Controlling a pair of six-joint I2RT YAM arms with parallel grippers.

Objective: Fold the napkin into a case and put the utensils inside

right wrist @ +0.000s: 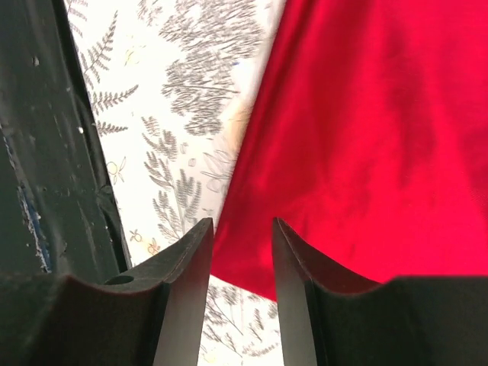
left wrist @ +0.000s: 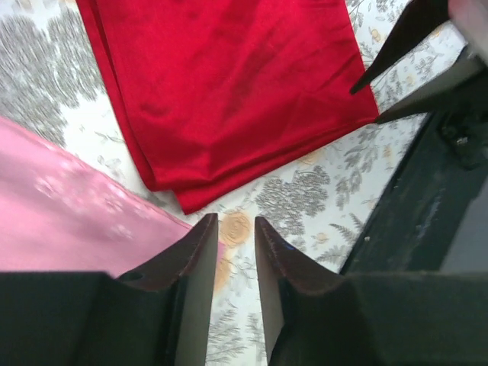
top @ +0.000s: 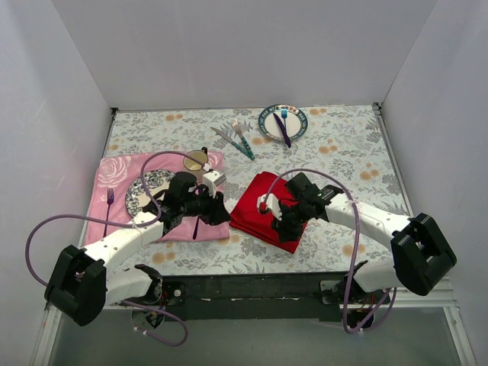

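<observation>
The red napkin (top: 259, 200) lies folded on the floral tablecloth, just right of the pink placemat. My left gripper (top: 220, 213) hovers at its left corner. In the left wrist view that gripper (left wrist: 235, 219) is open only a little, nothing between its fingers, with the napkin (left wrist: 229, 91) just beyond the tips. My right gripper (top: 288, 227) is over the napkin's near right edge. It (right wrist: 242, 223) is open and empty above the napkin's (right wrist: 366, 137) border. The teal-handled fork and knife (top: 237, 140) lie at the back of the table, far from both grippers.
The pink placemat (top: 114, 171) carries a patterned plate (top: 145, 192), a purple fork (top: 110, 200), a purple utensil (top: 196, 227) and a cup (top: 196, 160). A second plate (top: 268, 122) at the back holds a blue fork and a purple knife. White walls enclose the table.
</observation>
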